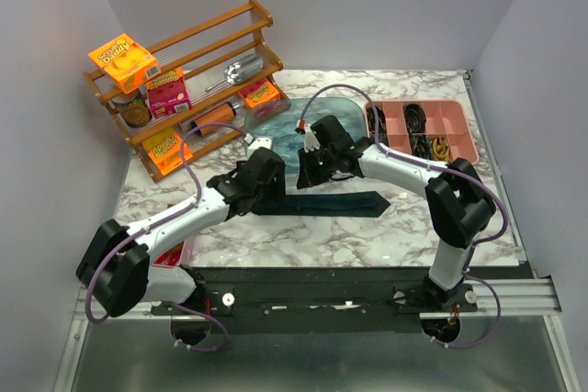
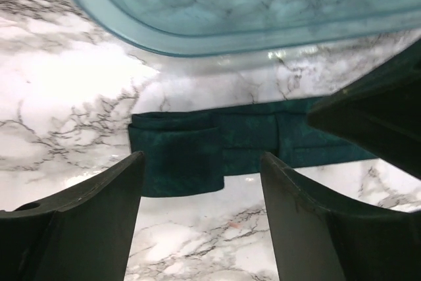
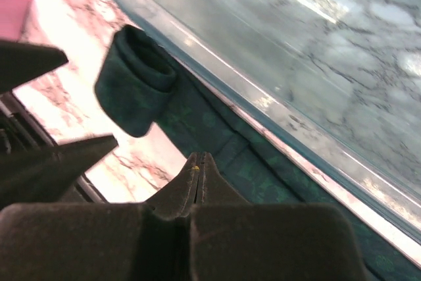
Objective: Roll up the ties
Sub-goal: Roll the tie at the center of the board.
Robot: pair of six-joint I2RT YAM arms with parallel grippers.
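Note:
The dark teal tie (image 1: 342, 202) lies flat on the marble table in front of the blue tub (image 1: 276, 126), broad pointed end to the right. Its narrow end is rolled into a small loose coil (image 3: 135, 83), seen as a doubled-over end (image 2: 177, 159) in the left wrist view. My left gripper (image 2: 200, 157) hangs open just above that coil, a finger on each side and nothing between them. My right gripper (image 3: 199, 156) is shut, empty, with its tips down over the flat part of the tie (image 3: 227, 139) beside the tub's rim (image 3: 263, 106). From the left wrist it shows as a dark shape (image 2: 375, 120) over the tie.
A wooden rack (image 1: 184, 89) with snack boxes and cans stands at the back left. A pink compartment tray (image 1: 432, 130) with dark bands sits at the back right. A pink container (image 1: 175, 254) is at the near left, partly under the left arm.

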